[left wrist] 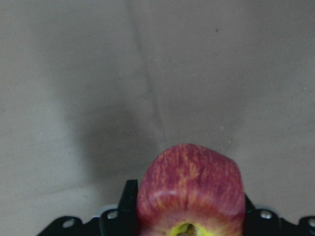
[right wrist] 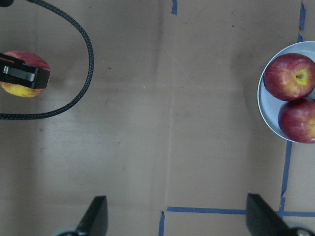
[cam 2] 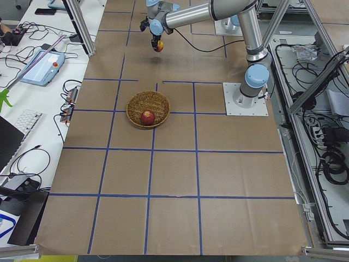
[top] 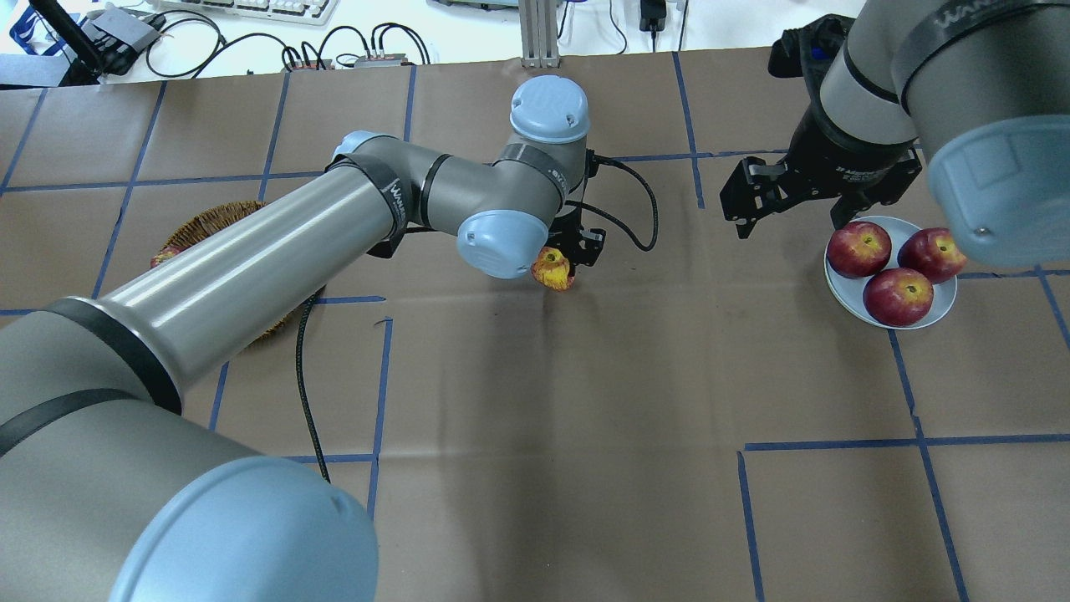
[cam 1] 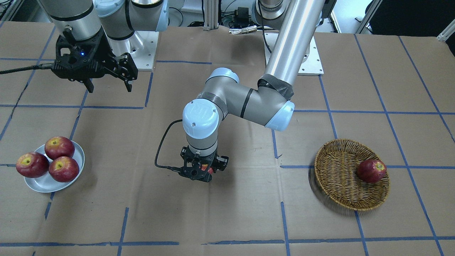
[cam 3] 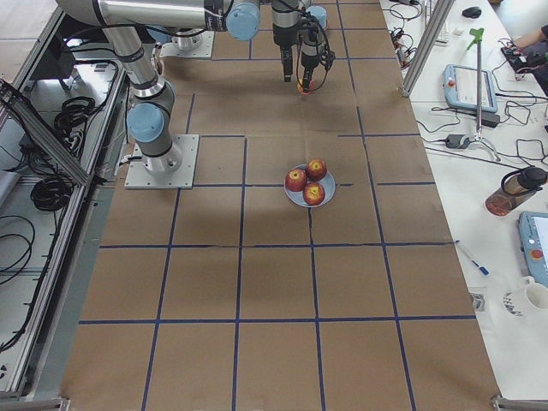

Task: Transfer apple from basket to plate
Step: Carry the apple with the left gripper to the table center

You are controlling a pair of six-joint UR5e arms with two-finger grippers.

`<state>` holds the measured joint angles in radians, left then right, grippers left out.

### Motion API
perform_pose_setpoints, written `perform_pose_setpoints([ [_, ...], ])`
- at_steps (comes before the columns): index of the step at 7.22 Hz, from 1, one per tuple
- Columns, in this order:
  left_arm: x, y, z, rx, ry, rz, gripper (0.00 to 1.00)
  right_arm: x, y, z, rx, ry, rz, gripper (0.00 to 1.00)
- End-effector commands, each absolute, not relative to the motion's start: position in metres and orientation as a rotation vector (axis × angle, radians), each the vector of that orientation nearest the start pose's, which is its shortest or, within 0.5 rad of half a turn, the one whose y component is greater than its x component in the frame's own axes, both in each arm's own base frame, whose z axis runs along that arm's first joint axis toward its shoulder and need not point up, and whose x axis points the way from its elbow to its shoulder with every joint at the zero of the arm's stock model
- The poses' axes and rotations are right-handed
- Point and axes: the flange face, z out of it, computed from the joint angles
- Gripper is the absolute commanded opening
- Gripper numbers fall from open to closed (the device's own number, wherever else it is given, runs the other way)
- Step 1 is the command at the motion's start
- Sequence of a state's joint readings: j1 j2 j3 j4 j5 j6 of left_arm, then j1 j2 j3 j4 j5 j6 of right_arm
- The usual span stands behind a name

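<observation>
My left gripper is shut on the apple, a pinkish-red, yellow-streaked one, and holds it above the middle of the table. In the left wrist view the apple fills the space between the fingers. The wicker basket lies beside it on the left arm's side. The white plate lies on the right arm's side. My right gripper hangs open and empty close to the plate, on the robot's side of it. In its wrist view the apple is at the far left and the plate at the right edge.
One dark red apple lies in the basket. Three dark red apples crowd the plate, one overhanging its rim. The left wrist's black cable loops beside the gripper. Brown paper with blue tape lines covers the table.
</observation>
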<state>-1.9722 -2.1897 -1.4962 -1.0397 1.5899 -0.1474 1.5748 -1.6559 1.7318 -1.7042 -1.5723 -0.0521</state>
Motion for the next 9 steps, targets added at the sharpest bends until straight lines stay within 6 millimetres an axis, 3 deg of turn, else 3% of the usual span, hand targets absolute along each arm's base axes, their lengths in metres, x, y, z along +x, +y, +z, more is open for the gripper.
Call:
perform_pose_setpoints([
  [1, -0.3868, -0.5773, 0.2019, 0.399, 3.093, 0.003, 0.61, 0.1353, -0.4599, 0.4623, -0.089, 3.142, -0.092, 1.00],
  [6, -0.3857, -0.5820, 0.1968, 0.419, 3.011, -0.026, 0.63, 0.1353, -0.4599, 0.4623, -0.089, 3.142, -0.092, 1.00],
  [8, -0.3863, -0.5808, 0.1948, 0.419, 3.009, -0.017, 0.71, 0.1353, -0.4595, 0.4630, -0.089, 3.142, -0.094, 1.00],
  [9, -0.3858, -0.5799, 0.1945, 0.419, 3.007, -0.016, 0.89, 0.1353, -0.4593, 0.4629, -0.089, 3.142, -0.092, 1.00],
])
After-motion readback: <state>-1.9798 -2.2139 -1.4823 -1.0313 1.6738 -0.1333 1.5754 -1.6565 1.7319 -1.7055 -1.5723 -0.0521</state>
